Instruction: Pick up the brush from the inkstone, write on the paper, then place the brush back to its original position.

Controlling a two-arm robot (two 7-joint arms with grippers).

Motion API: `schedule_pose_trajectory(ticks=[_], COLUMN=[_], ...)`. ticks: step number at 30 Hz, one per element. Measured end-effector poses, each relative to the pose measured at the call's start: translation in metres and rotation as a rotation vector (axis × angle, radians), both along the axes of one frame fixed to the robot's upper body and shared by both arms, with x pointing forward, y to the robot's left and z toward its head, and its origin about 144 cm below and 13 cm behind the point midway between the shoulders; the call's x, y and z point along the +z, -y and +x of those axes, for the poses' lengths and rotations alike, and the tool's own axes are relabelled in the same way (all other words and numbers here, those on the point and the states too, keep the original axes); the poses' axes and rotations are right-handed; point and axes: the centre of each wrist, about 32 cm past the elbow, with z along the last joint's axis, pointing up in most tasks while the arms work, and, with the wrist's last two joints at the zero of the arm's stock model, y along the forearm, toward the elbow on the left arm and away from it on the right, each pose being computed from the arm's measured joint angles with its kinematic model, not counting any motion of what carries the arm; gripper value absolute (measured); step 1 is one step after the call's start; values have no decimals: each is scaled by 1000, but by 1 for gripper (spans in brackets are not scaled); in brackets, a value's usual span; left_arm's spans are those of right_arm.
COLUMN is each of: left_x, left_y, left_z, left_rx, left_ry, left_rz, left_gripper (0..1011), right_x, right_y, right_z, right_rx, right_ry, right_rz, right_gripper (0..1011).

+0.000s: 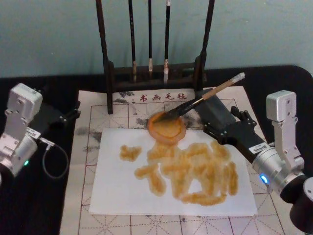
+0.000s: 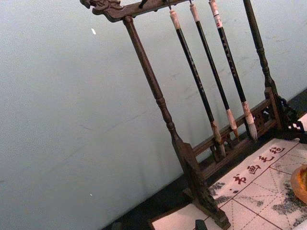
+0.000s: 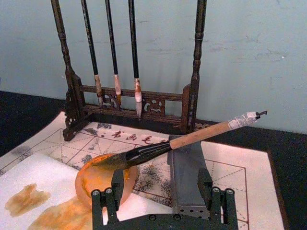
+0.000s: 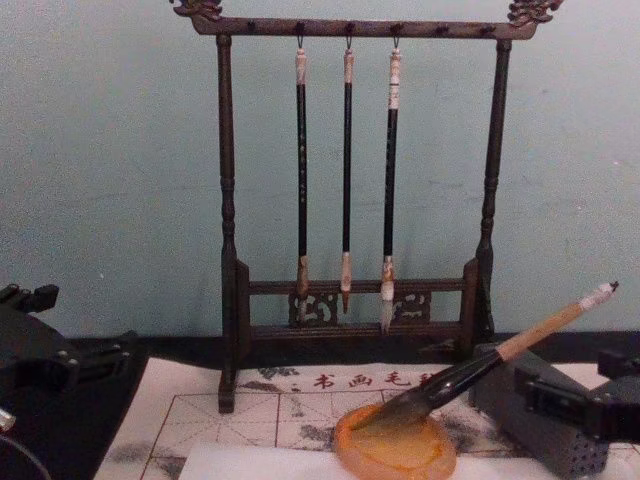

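I see the brush [image 1: 205,98] with its tan handle, white end cap, glossy black lower section and dark bristles. The inkstone [image 1: 166,126] is translucent orange. The white paper [image 1: 117,191] carries amber-orange strokes. Under it, the off-white mat [image 1: 93,122] has a thin grid, grey smudges and red characters. The brush rack [image 4: 230,280] is dark brown, the surface [image 1: 29,205] black.

Red Chinese characters 书画毛毡 are printed along the top margin of the gridded mat [image 1: 122,115], just in front of the brush rack [image 1: 154,68]. No other readable text.
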Motion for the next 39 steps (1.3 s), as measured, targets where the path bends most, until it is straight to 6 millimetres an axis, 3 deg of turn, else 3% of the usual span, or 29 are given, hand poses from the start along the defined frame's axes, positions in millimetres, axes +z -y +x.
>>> schedule_pose_trajectory(ticks=[39], left_x=[0], left_y=[0], left_z=[0], left_rx=[0], left_ry=[0], left_rz=[0], left_gripper=[1001], right_x=[0], right_y=[0], right_z=[0], right_rx=[1], right_ry=[-3], right_rz=[3], right_gripper=[1000])
